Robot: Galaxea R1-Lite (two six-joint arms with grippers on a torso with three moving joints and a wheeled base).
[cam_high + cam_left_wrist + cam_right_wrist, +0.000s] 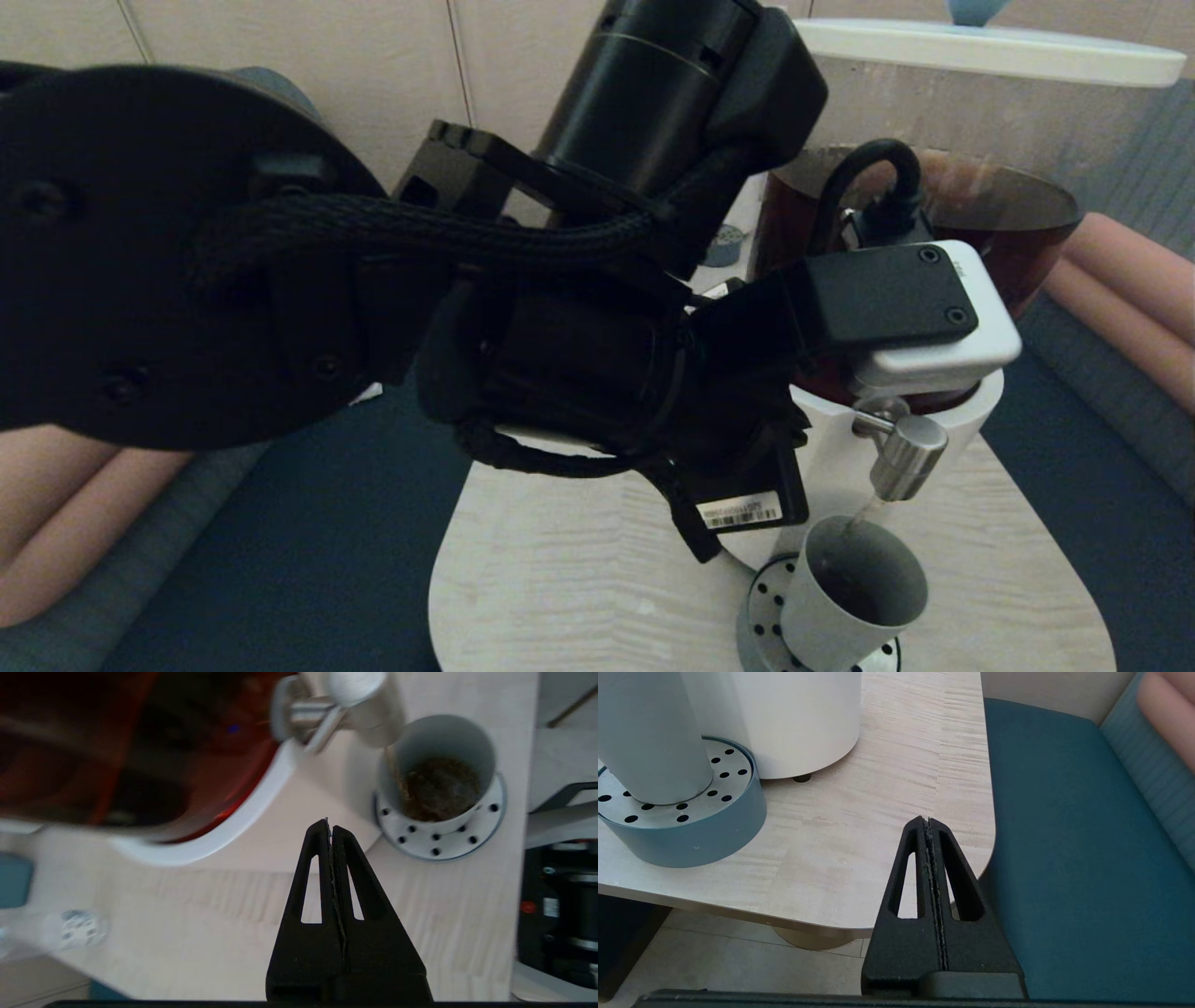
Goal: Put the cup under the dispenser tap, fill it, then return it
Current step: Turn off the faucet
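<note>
The grey cup [854, 597] stands upright on a round perforated drip tray [758, 621], directly under the steel dispenser tap [904, 457]. A thin brown stream runs from the tap into it. In the left wrist view dark liquid lies in the bottom of the cup [439, 765], below the tap [359, 700]. My left gripper [330, 828] is shut and empty, hovering over the table short of the tray [439, 835], touching neither cup nor tap. My right gripper [927, 821] is shut and empty, low by the table's right front corner, apart from the cup [649, 732].
My left arm [373, 280] fills most of the head view in front of the dispenser tank [1008, 215] of brown liquid. A small clear bottle [70, 928] lies on the table. The white dispenser base [798, 718] stands behind the tray. Blue seating [1064, 858] borders the table edge.
</note>
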